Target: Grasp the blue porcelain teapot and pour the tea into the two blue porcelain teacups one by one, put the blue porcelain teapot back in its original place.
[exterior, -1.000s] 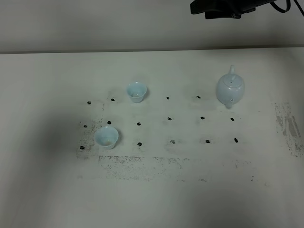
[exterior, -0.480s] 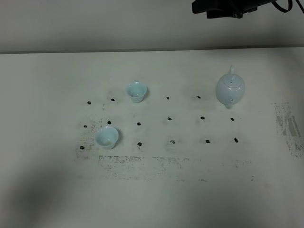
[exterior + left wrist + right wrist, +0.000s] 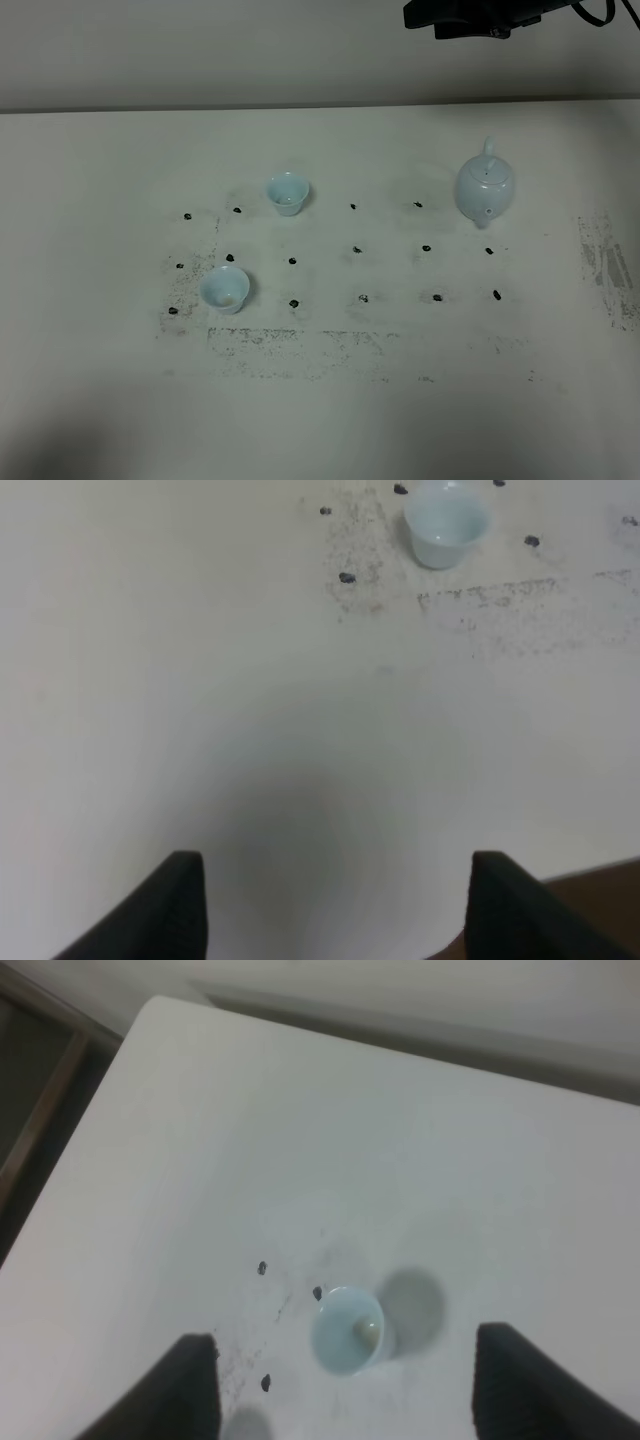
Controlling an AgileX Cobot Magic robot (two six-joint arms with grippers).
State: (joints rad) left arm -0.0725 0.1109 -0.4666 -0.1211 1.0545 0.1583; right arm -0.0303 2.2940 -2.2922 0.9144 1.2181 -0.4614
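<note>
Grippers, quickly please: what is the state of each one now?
Left gripper: open, holding nothing.
Right gripper: open, holding nothing.

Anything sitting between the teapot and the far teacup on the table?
No objects. In the exterior high view, only bare table with two small black marks lies between the teapot and the far teacup.

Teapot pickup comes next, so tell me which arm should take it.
Right, probably. The teapot stands on the right side of the table, where the right arm works; both cups sit left of it.
</note>
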